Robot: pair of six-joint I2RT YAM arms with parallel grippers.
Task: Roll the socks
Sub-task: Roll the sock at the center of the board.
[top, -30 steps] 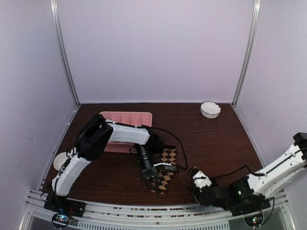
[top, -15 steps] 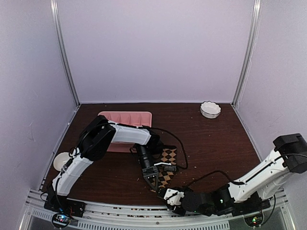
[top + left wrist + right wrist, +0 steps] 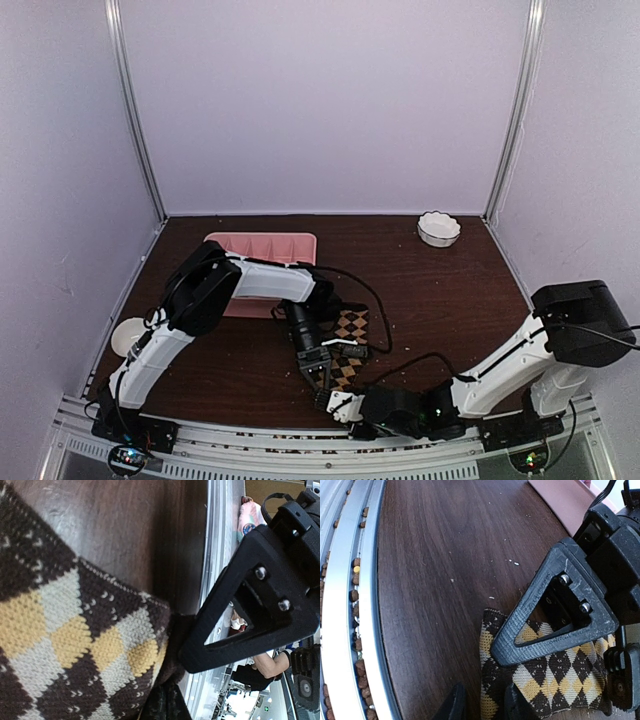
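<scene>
Right wrist view, nearest first: I see the grooved silver metal rail (image 3: 350,605) along the table's edge, small brown crumbs sitting in its slots, then the dark brown wooden table (image 3: 430,555). At the bottom of that view the right gripper (image 3: 484,706) has its two dark fingertips standing apart. The near corner of the brown-and-tan checkered knit sock (image 3: 555,675) lies between them. Bare wood shows between the rail-side tip and the fabric, so I read those jaws as parted, not pinching.

The sock lies flat near the front edge, about midway between the two arm bases. From the top external view its long axis runs near to far, the far end leaning a little right. I cannot tell which end is toe and which is cuff. Its pattern is diamonds in dark brown, yellow-tan and pale grey, crossed by thin lines of pale stitches.

The left gripper (image 3: 316,375) is closed, its black triangular fingers pointing down onto the sock's near half. I cannot tell whether fabric is caught between them.

Farther back, a thin black cable (image 3: 378,300) loops past the sock's far end. Beyond that comes the pink rectangular plastic tray (image 3: 262,246). The small white scalloped bowl (image 3: 439,229) sits by the back right corner.
</scene>
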